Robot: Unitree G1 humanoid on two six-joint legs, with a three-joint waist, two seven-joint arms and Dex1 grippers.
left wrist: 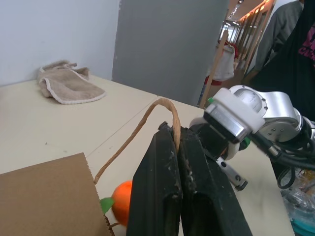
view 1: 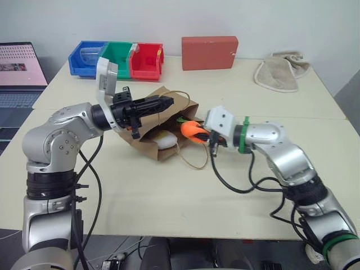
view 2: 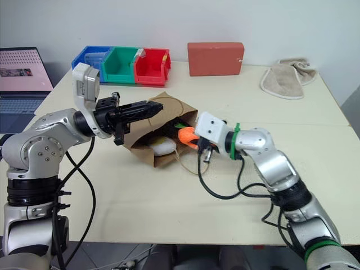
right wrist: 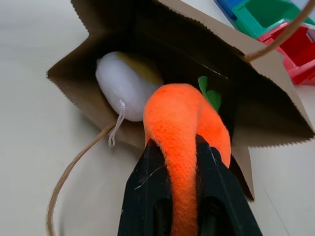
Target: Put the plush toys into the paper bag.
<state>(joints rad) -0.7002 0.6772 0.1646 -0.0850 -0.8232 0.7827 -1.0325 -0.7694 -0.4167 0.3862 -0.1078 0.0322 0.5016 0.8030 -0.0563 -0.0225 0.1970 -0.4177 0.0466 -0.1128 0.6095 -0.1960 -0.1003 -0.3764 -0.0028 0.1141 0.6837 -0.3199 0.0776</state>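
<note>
Along the far edge of the table (view 1: pixel 169 208) we see three storage bins, blue (view 1: pixel 84 59), green (view 1: pixel 117 59) and red (view 1: pixel 147 61), side by side; a red rectangular box (view 1: pixel 209 53); and a crumpled beige towel (view 1: pixel 279 72). A laptop (view 1: pixel 19 70) sits off to the left.

From my head cameras the white toy (view 1: pixel 165 139) sits half hidden inside the paper bag (view 1: pixel 147 140), its face out of sight. The carrot's (right wrist: pixel 183 129) cartoon face I can't make out, and its green top (right wrist: pixel 209 93) is partly tucked behind it. The laptop (view 1: pixel 19 72) is cut off by the edge.
</note>
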